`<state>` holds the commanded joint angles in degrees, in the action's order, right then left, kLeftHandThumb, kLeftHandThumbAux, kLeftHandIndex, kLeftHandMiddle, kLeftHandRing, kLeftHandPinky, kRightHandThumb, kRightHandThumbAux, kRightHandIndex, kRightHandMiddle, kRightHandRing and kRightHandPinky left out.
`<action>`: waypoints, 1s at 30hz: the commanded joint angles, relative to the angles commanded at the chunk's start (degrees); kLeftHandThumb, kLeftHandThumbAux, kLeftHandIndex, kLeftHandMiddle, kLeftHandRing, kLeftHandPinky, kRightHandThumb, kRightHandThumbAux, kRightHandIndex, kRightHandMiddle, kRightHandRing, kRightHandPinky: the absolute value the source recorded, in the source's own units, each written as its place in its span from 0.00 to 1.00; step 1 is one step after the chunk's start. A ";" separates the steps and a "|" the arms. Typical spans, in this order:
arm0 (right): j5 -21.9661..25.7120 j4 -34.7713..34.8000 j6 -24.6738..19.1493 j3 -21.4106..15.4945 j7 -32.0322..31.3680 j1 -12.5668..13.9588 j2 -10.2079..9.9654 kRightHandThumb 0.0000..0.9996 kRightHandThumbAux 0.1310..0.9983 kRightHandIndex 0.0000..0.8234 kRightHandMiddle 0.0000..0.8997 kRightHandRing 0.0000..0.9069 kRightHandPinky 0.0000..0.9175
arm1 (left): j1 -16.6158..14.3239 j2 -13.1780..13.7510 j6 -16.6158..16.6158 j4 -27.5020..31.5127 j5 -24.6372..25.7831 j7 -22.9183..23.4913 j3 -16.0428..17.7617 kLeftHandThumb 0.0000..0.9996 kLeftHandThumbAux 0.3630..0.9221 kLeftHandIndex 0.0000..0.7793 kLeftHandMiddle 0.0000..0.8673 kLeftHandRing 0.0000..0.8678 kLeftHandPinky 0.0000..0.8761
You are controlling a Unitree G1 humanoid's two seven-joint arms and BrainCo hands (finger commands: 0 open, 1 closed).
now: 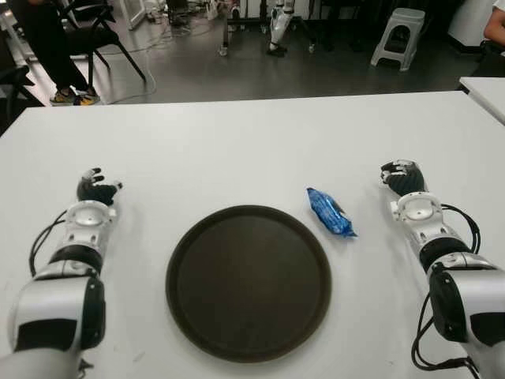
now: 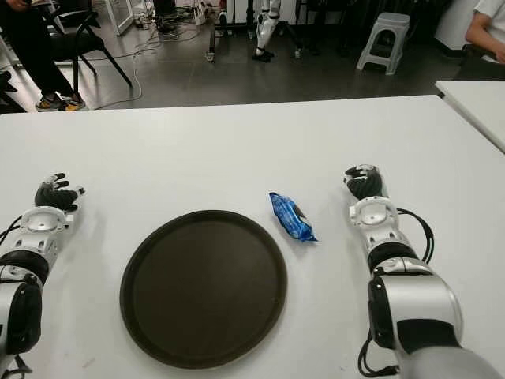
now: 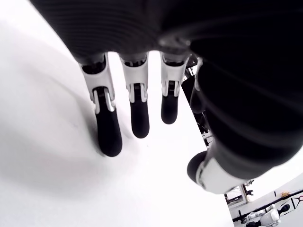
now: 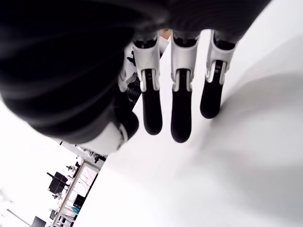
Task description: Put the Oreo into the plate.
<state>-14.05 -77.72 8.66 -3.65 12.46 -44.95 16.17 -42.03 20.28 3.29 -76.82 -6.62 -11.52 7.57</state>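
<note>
Right hand [image 1: 404, 178] open, near Oreo [image 1: 330, 212] beside plate [image 1: 248, 282].

Super close look at the left robot hand [image 3: 156, 118] here, palm filling most of the top as a big dark ribbed mass. Three fingers [image 3: 106, 127] hang down side by side, straight and a bit apart, each with a white knuckle segment and a black rubbery tip. The thumb [image 3: 213, 165] sticks out separately (white cuff, dark rounded end), well apart from the other three. Nothing is between them, so the hand is just relaxed and holding nothing. Under it all is the plain white bench [image 3: 52, 189], with soft shadows below the fingertips. Way off in the corner there's a sliver of room clutter, too small to make out.
</note>
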 joint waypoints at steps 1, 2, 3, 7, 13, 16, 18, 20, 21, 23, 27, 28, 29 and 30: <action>0.17 0.02 0.20 -0.14 -0.09 0.04 -0.03 0.69 0.69 0.50 0.38 0.41 0.44 | 0.00 -0.03 0.03 0.00 0.08 0.02 0.07 0.27 0.71 0.14 0.17 0.20 0.22; 0.29 0.03 0.34 -0.25 -0.16 0.07 -0.05 0.69 0.69 0.50 0.39 0.41 0.45 | 0.00 -0.05 0.06 0.00 0.14 0.05 0.11 0.28 0.72 0.13 0.17 0.20 0.22; 0.49 0.04 0.48 -0.43 -0.30 0.10 -0.08 0.69 0.69 0.50 0.39 0.42 0.45 | 0.00 -0.05 0.08 -0.01 0.23 0.11 0.20 0.28 0.72 0.13 0.17 0.20 0.22; 0.69 0.05 0.65 -0.71 -0.60 0.16 -0.09 0.69 0.69 0.50 0.40 0.43 0.46 | 0.01 0.01 0.02 -0.03 0.09 0.13 0.09 0.29 0.71 0.13 0.16 0.20 0.22; 0.37 0.07 0.45 -0.54 -0.74 0.08 0.02 0.69 0.69 0.50 0.40 0.43 0.46 | 0.05 0.07 0.07 -0.05 -0.14 0.13 -0.14 0.30 0.71 0.15 0.17 0.21 0.24; 0.26 0.07 0.31 -0.45 -0.59 0.03 0.02 0.69 0.69 0.50 0.38 0.41 0.45 | 0.05 0.08 0.01 -0.07 -0.21 0.15 -0.20 0.30 0.70 0.14 0.17 0.21 0.23; 0.21 0.08 0.29 -0.42 -0.39 0.03 -0.02 0.69 0.69 0.50 0.38 0.40 0.45 | 0.05 0.07 -0.05 -0.08 -0.26 0.10 -0.22 0.29 0.69 0.13 0.17 0.20 0.22; 0.17 0.08 0.33 -0.38 -0.20 0.05 -0.03 0.69 0.69 0.50 0.36 0.39 0.43 | 0.01 0.04 -0.15 -0.10 -0.30 0.05 -0.22 0.30 0.68 0.13 0.16 0.20 0.21; 0.12 0.09 0.35 -0.34 -0.11 0.05 -0.05 0.69 0.69 0.50 0.36 0.39 0.43 | -0.01 0.04 -0.20 -0.10 -0.32 0.03 -0.23 0.30 0.68 0.12 0.16 0.20 0.21; 0.00 0.10 0.36 -0.24 -0.03 0.05 -0.05 0.69 0.69 0.50 0.36 0.39 0.43 | -0.01 0.05 -0.20 -0.08 -0.30 0.09 -0.21 0.30 0.67 0.12 0.16 0.19 0.21; -0.16 0.11 0.37 -0.06 -0.05 0.02 0.04 0.68 0.69 0.49 0.35 0.38 0.42 | 0.07 0.02 -0.03 -0.04 -0.03 0.30 0.05 0.30 0.67 0.12 0.15 0.19 0.20; -0.16 0.11 0.37 -0.05 -0.06 0.02 0.05 0.68 0.69 0.49 0.35 0.37 0.42 | 0.07 0.01 -0.02 -0.04 -0.01 0.31 0.08 0.30 0.67 0.12 0.15 0.19 0.20; -0.13 0.12 0.38 -0.07 -0.11 0.00 0.05 0.68 0.69 0.49 0.35 0.37 0.42 | 0.07 0.00 -0.02 -0.04 0.03 0.31 0.13 0.30 0.67 0.12 0.15 0.19 0.20; 0.00 0.13 0.46 -0.18 -0.32 -0.01 0.04 0.67 0.70 0.49 0.34 0.37 0.41 | 0.06 -0.02 -0.04 -0.04 0.05 0.29 0.16 0.30 0.67 0.11 0.15 0.19 0.20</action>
<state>-14.05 -77.59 9.12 -3.82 12.14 -44.96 16.22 -41.97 20.26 3.24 -76.86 -6.57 -11.23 7.73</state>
